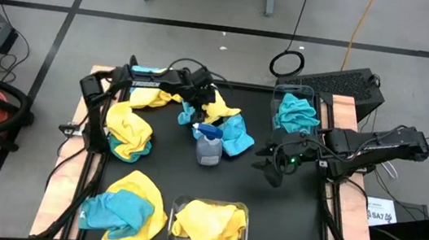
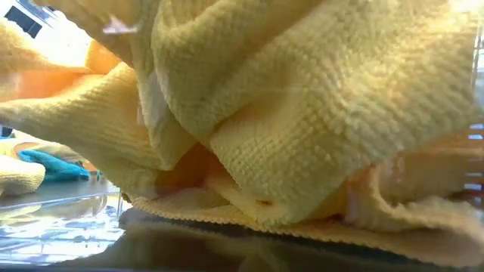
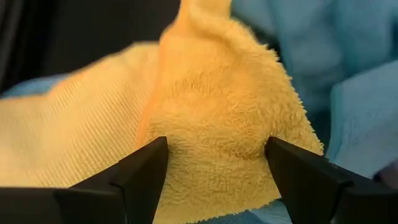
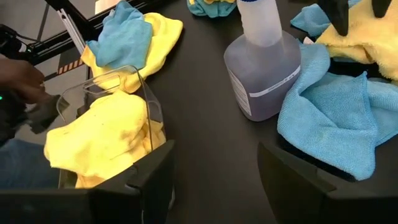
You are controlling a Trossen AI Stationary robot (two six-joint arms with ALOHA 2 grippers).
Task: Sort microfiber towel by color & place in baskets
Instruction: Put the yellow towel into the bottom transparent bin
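My left gripper [image 1: 206, 94] reaches along the table's far edge and is open. In the left wrist view its fingers stand on either side of a raised corner of a yellow towel [image 3: 217, 124], with teal towels [image 3: 348, 93] behind. That yellow towel [image 1: 221, 108] lies beside a teal one [image 1: 236, 134]. My right gripper [image 1: 269, 166] is open over bare table, right of the towels. One basket [image 1: 300, 94] at the far right holds teal towels. The other basket [image 1: 210, 224], at the near edge, holds yellow ones [image 4: 102, 140]. Mixed piles lie at left [image 1: 129, 130] and near left [image 1: 126, 204]. My left gripper has the yellow towel's raised corner [image 3: 186, 155] between its two open fingers [image 3: 146, 171]. The cloth's edges reach both fingers, but I cannot tell whether they touch it.
A clear spray bottle [image 1: 209, 145] with a blue trigger stands mid-table among the towels, also near my right gripper's view [image 4: 264, 68]. A person's hand [image 4: 18, 81] shows beyond the near basket. The low view is filled by yellow towel [image 2: 302, 113] in that basket.
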